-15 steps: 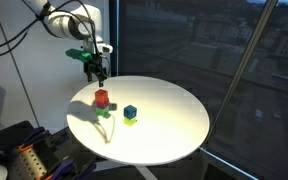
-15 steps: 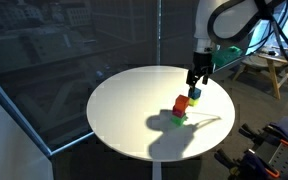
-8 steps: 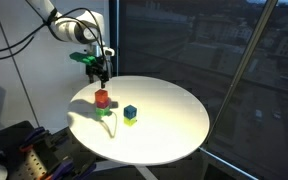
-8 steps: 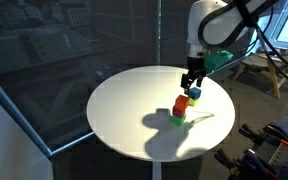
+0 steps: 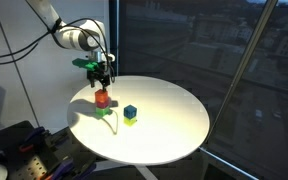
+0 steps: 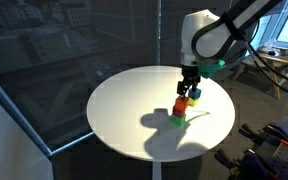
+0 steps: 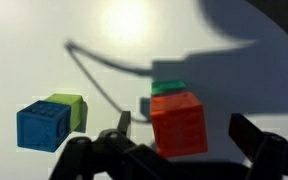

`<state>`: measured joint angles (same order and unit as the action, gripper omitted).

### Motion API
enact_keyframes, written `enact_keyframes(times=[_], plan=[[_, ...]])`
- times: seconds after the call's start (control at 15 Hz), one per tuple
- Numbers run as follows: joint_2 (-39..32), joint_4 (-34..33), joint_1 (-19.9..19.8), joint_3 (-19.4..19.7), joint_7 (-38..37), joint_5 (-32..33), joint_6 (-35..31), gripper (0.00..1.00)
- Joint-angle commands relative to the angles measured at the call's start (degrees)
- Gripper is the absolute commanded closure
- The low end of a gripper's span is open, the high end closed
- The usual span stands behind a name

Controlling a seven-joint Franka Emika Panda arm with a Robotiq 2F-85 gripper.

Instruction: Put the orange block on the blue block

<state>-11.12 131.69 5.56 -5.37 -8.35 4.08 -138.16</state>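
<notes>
While the arm is reaching in over the round white table (image 5: 174, 115), the gripper (image 5: 102, 81) is hanging just above the orange block (image 5: 101, 98) in both exterior views. Jaws are standing spread apart and holding nothing. In the wrist view the two dark fingers (image 7: 122, 126) are showing at either side of the orange block, with a gap on each side; no contact visible.

Orange block is sitting near the table edge on the arm's side, touching another reddish block, with a green block (image 7: 168, 89) close by. In an exterior view the green block is showing lower, as if under it; cannot tell for certain whether stacked or just beside.

Blue block (image 5: 130, 111) is lying apart from the orange one, nearer the table centre. A yellow-green block (image 7: 70, 108) is touching it; the wrist view is not settling whether it is below or alongside.

Arm shadow is falling across the table past the orange block.
</notes>
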Motion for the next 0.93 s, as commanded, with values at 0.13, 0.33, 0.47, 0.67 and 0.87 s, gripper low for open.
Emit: enact_keyframes(times=[0.13, 0.33, 0.47, 0.67, 0.87], plan=[[-3.47, -2.09, 0.92, 1.00, -0.55, 1.71, -1.28, 0.00], [-4.82, -3.05, 1.19, 1.25, -0.73, 1.56, -1.61, 0.00], [-5.78, -3.83, 1.34, 1.39, -0.79, 1.51, -1.58, 0.00], [-7.14, -4.83, 1.61, 1.66, -1.07, 1.60, -1.56, 0.00], [-8.10, -5.42, 1.94, 1.92, -1.29, 1.53, -1.43, 0.27]])
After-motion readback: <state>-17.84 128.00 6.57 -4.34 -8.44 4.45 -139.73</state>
